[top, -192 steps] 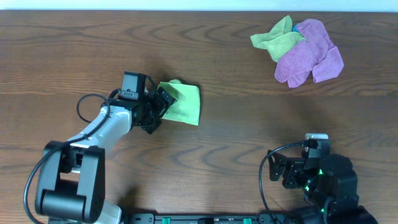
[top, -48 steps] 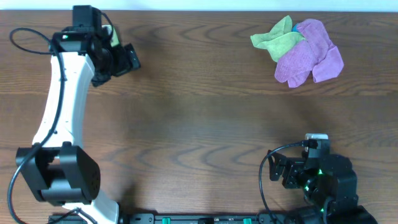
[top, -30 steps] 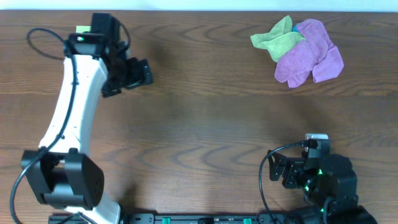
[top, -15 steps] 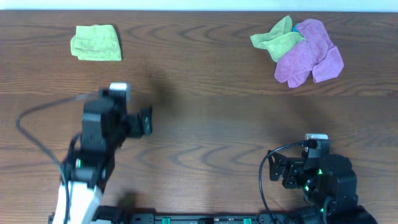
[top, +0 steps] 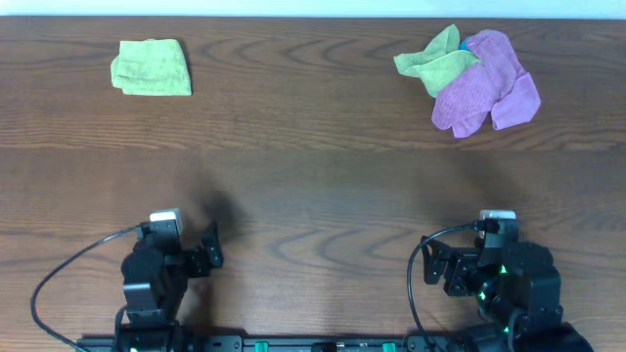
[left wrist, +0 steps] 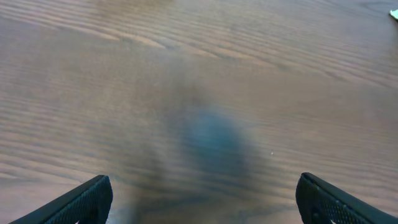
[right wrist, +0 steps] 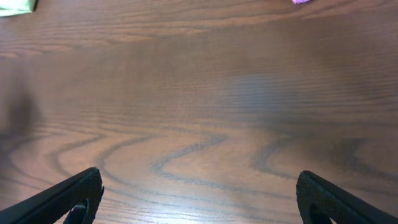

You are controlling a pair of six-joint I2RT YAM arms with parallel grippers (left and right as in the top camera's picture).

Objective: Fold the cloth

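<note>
Now cloth (top: 152,67) released, left gripper (top: 209,256) withdrawn — empty.

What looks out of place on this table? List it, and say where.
Only the heap at the far right: a purple cloth and a yellow-green cloth lie crumpled and overlapping, not folded. The green cloth at the far left is a neat folded square. Nothing looks spilled or damaged.

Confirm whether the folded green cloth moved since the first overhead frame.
Yes. The folded green cloth went left and toward the far edge, farther from the unmoved purple cloth.
</note>
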